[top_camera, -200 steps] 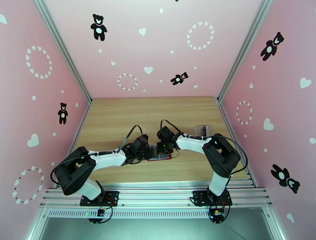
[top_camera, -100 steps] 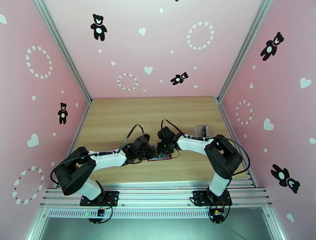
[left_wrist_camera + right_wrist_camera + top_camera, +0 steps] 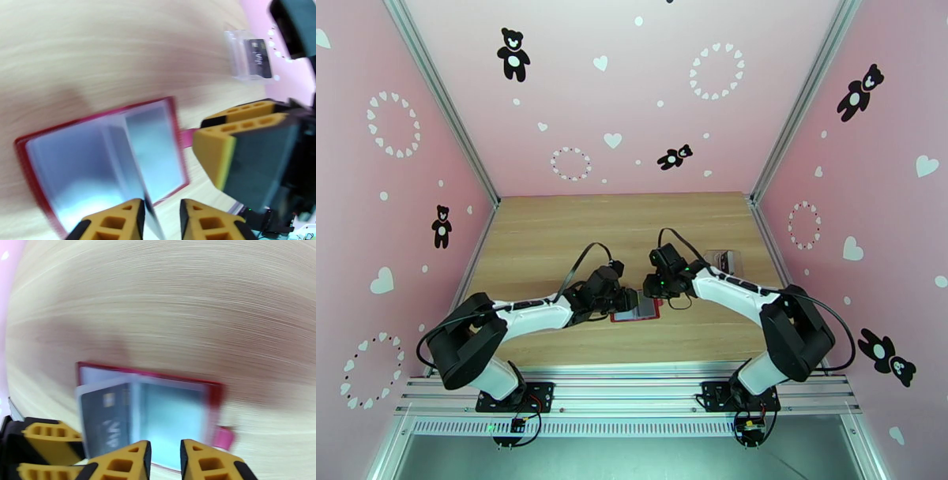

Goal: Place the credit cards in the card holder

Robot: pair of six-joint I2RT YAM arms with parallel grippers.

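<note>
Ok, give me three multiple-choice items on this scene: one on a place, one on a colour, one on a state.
1. Seen from above, where does the case lie from the wallet?
A) nearer and left
B) farther and right
C) on top of it

2. The wallet's rim is:
A) blue
B) green
C) red

3. The wallet is:
A) lying open
B) snapped shut
C) standing on edge

Answers:
1 B, the case sits beyond the wallet, to its right.
2 C, a red border runs round its edge.
3 A, both inner halves face up on the table.
</note>
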